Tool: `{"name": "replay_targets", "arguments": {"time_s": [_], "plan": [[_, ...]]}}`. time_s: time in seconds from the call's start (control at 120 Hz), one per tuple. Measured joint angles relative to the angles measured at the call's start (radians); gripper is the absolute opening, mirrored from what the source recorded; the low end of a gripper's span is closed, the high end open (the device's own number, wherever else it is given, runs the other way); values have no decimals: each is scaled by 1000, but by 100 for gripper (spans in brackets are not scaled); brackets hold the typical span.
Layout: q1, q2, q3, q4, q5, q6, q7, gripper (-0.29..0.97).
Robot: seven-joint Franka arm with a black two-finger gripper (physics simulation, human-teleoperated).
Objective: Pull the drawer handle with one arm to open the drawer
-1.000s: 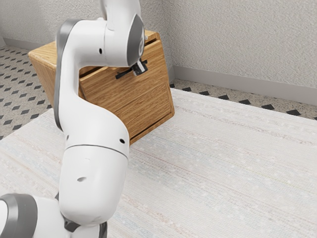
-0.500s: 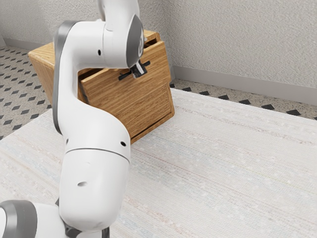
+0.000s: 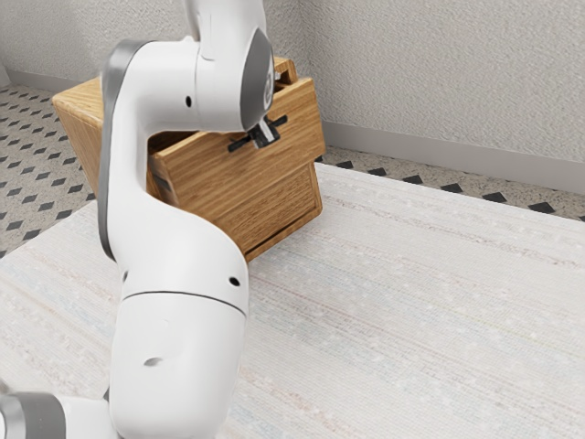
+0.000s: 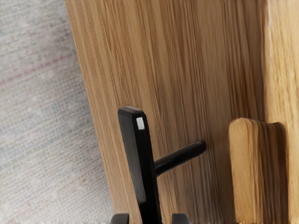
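Wrist view: black handle [image 4: 138, 163], grained drawer [image 4: 187, 70]

Drawer front [image 3: 219, 178], handle [image 3: 239, 143] jut from cabinet [image 3: 80, 114]; rug [image 3: 411, 302] toward exterior view's right open; wall [image 3: 439, 64] behind.

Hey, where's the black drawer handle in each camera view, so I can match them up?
Exterior view: the drawer handle slants across the pulled-out drawer front.
Wrist view: the drawer handle stands off the wood on its post.
Shared landmark: the wood-grain drawer front.
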Motion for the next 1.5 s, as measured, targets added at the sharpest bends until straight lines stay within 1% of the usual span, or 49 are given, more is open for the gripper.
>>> {"name": "replay_targets", "arguments": {"time_s": [0.217,0.45,0.633,1.033,1.5], "plan": [[-42,0,4,-18,11,0,1,2],[-59,-1,5,-20,16,0,0,2],[-106,-2,24,-45,21,0,-4,2],[-159,-1,26,-72,24,1,-13,3],[-224,-1,41,-98,49,0,-29,3]]}}
